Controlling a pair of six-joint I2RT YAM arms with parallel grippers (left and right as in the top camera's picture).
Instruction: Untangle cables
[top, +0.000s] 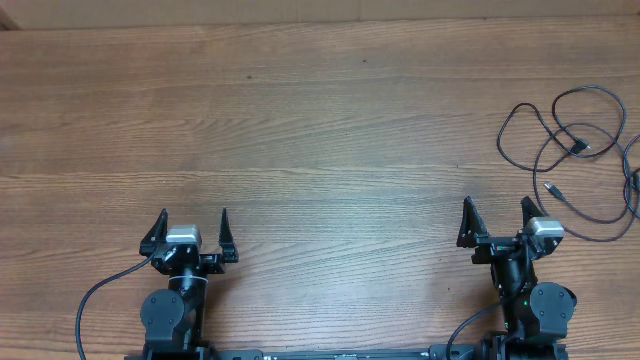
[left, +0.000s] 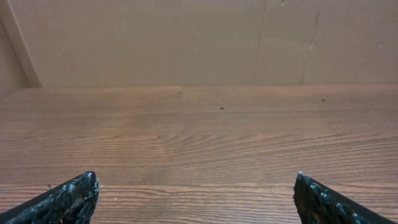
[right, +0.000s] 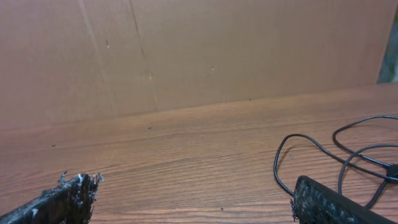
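Note:
The cables (top: 575, 150) are thin black cords lying in loose, overlapping loops at the table's far right, with small plugs (top: 581, 146) among them. Their left loop (right: 292, 163) shows in the right wrist view, just beyond my right finger. My right gripper (top: 497, 213) stands open near the front edge, a short way in front and left of the cables, with nothing between its fingers. On the left side, my left gripper (top: 194, 222) is open as well, far from the cables, over bare wood. In the left wrist view the fingertips (left: 78, 190) frame only wood.
The wooden table (top: 300, 130) stretches wide between and beyond both arms. A brown cardboard wall (left: 186, 37) stands along the far edge. Thick black robot cables (top: 95, 300) hang near the arm bases at the front.

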